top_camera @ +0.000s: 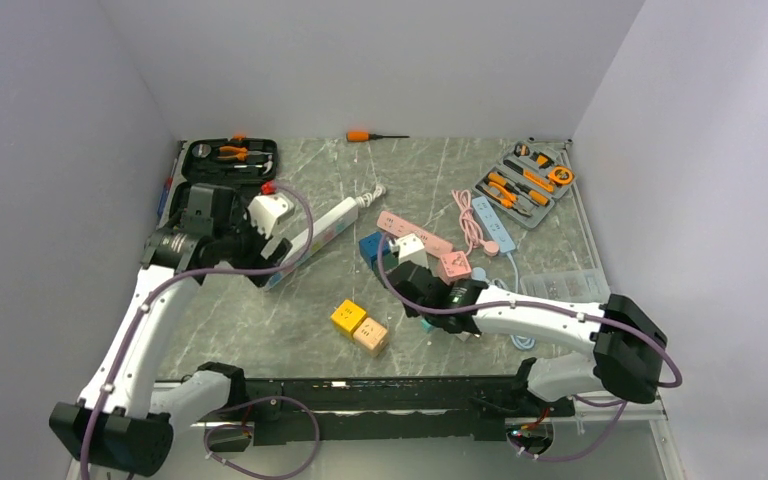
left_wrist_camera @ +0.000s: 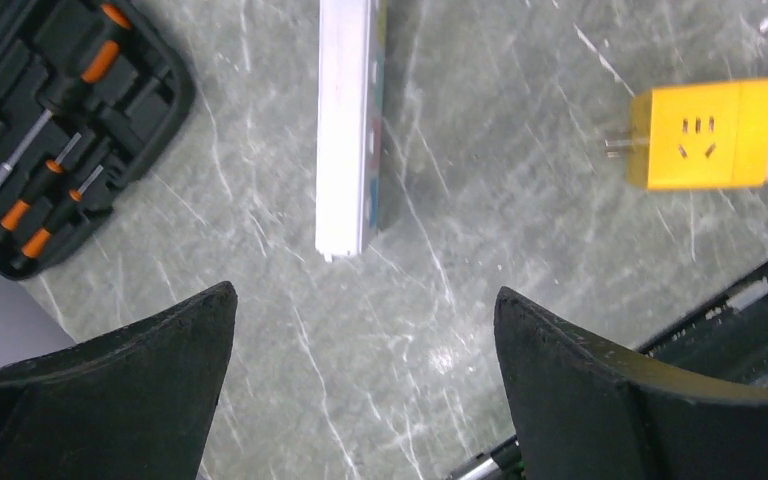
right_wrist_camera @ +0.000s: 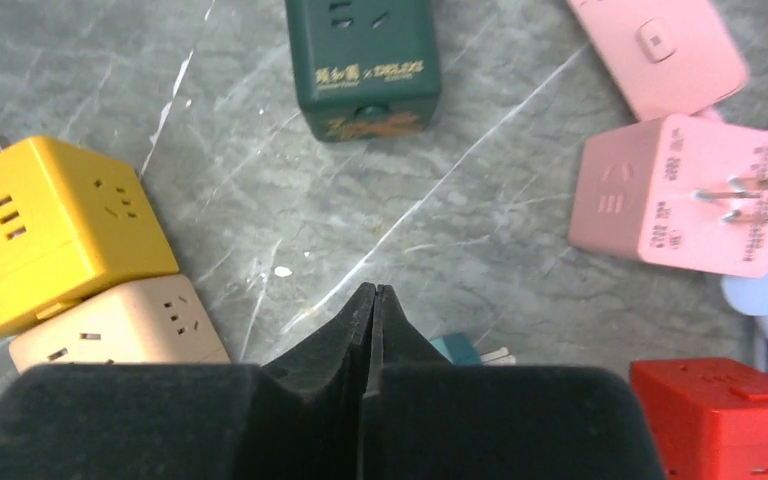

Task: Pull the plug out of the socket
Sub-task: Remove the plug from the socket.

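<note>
The pair I am after sits near the front middle of the table (top_camera: 260,330): a yellow cube (top_camera: 348,317) joined face to face with a peach cube (top_camera: 371,337), touching along one whole side with no gap I can make out. Both are glossy moulded plastic with softly rounded edges and dark slot patterns cut into their faces. From the left wrist camera, the yellow one shows bare metal prongs sticking out of the face away from its partner. I cannot tell which of the two carries the pins buried in the joint. Neither arm touches them. My left gripper (left_wrist_camera: 365,293) hangs over bare tabletop with its jaws spread wide and nothing between them, the matte black pads blunt and wedge-shaped. A long white power strip (left_wrist_camera: 345,130), flat and square-ended, lies just ahead, and a black tool case (left_wrist_camera: 60,130) holding orange-handled drivers sits off to one side. My right gripper (right_wrist_camera: 373,292) has its jaws pressed together tip to tip, pinching nothing, and the pair lies to its left. Ahead of it stands a dark green cube (right_wrist_camera: 365,60) with gold lettering. To its right are a pink cube (right_wrist_camera: 660,190) with metal prongs showing and a red cube (right_wrist_camera: 730,415). The table is a grey-green stone-look surface veined with pale streaks.
</note>
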Motion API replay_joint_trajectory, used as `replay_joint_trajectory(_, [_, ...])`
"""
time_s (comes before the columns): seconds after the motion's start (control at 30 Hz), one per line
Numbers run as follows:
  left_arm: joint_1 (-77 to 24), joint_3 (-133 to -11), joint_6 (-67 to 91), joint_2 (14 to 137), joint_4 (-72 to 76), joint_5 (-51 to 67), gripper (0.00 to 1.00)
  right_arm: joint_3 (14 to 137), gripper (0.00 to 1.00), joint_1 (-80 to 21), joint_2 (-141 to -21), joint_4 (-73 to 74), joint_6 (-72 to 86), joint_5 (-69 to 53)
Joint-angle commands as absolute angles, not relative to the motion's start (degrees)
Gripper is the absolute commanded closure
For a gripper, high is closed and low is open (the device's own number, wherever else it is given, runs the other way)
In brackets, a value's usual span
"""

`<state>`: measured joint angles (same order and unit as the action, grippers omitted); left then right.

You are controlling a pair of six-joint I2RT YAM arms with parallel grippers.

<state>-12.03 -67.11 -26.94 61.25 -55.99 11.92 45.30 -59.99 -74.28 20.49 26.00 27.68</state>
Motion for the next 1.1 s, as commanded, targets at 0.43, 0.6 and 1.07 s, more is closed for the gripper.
replay_joint_trajectory(0.43, [-11.2,-56.2,-30.7,45.7,-57.3,10.5,0.01,49.0,1.00,-72.8,-94.5,15.1,26.7,24.2])
replay_joint_trajectory(0.6, [-11.2,-61.3,-29.3,50.2,-59.4,11.4,0.01,51.6,1.00,-74.9,-97.1,13.8,25.2,22.2])
replay_joint_trajectory(1.07, [-11.2,-60.1,-28.5,47.7,-56.6,6.6,0.01,53.3,1.00,-79.1,-90.1,13.4,24.0,14.8])
